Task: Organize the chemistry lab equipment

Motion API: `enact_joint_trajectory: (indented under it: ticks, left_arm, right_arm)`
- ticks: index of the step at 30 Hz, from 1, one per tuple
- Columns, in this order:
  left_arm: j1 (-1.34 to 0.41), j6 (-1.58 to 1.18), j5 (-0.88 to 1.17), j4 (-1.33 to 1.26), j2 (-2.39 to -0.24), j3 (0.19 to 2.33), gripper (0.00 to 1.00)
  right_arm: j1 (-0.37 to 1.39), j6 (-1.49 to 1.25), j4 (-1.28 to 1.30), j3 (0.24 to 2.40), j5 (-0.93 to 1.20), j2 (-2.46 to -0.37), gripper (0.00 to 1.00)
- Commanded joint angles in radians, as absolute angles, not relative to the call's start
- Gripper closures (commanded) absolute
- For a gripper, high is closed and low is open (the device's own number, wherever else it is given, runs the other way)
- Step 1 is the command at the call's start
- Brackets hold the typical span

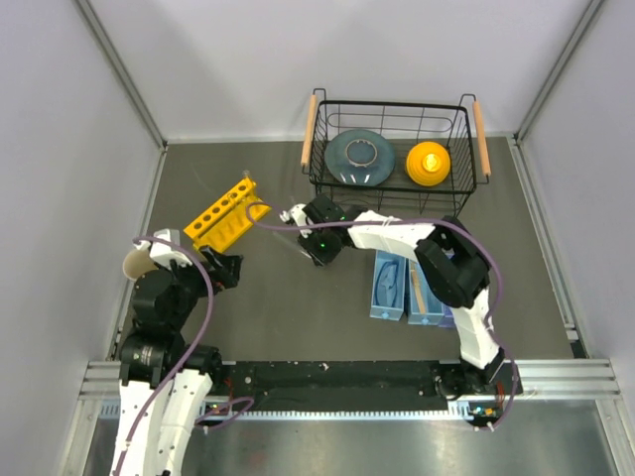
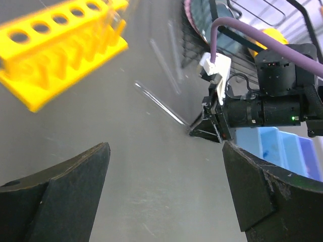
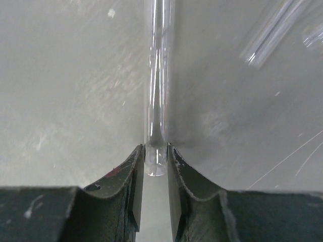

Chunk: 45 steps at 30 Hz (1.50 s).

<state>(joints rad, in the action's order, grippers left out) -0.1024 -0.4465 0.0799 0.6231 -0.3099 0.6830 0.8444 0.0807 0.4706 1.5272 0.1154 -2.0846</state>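
The right gripper (image 3: 155,156) is pinched onto the near end of a thin glass tube (image 3: 159,75), one finger pressed to each side, and the tube lies flat on the grey table (image 1: 298,317), running from the fingertips left towards the yellow rack (image 1: 223,213). A second tube (image 3: 275,33) lies on the table just beside it, apart from the fingers. The rack stands at the far left of the table. Near it, the left gripper (image 2: 164,171) hangs with its jaws spread wide and nothing between them. On the near side of the right forearm sit two blue bins (image 1: 389,288), one holding a slim tan wooden piece (image 1: 417,293). At the far edge stands a wire basket (image 1: 397,104).
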Motion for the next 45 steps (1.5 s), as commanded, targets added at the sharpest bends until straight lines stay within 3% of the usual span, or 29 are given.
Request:
enact_joint_trajectory:
  ticks: [1,8,19,22,23,26,29,31,35,45]
  left_arm:
    - [-0.098,-0.722,0.311,0.546,-0.295,0.554,0.01]
    - [-0.098,-1.034,0.468,0.365,-0.190,0.281,0.01]
    - [-0.100,-1.002,0.431,0.478,-0.250,0.354,0.01]
    - [-0.100,-0.986,0.401,0.506,-0.256,0.376,0.01]
    - [-0.100,-0.982,0.390,0.534,-0.261,0.388,0.01]
    - [-0.100,-0.968,0.368,0.555,-0.276,0.402,0.01]
    - [-0.100,-0.976,0.362,0.555,-0.307,0.399,0.01]
    - [-0.100,-0.991,0.357,0.558,-0.340,0.396,0.01]
    - [-0.100,-1.022,0.368,0.563,-0.394,0.379,0.01]
    - [-0.100,-1.084,0.480,0.284,-0.442,0.284,0.01]
  right_arm:
    - [0.856,0.163,0.526,1.428,0.189,-1.951,0.79]
    - [0.856,0.233,0.534,1.309,0.195,-1.858,0.80]
    - [0.859,0.287,0.554,1.315,0.137,-1.917,0.70]
    - [0.870,0.301,0.563,1.322,0.120,-1.934,0.66]
    - [0.873,0.305,0.564,1.325,0.111,-1.937,0.60]
    - [0.891,0.314,0.571,1.335,0.083,-1.956,0.59]
    - [0.907,0.311,0.575,1.345,0.071,-1.974,0.66]
    - [0.907,0.304,0.580,1.351,0.077,-1.977,0.77]
    - [0.907,0.292,0.594,1.359,0.121,-1.939,0.88]
    - [0.907,0.293,0.612,1.295,0.549,-1.727,0.89]
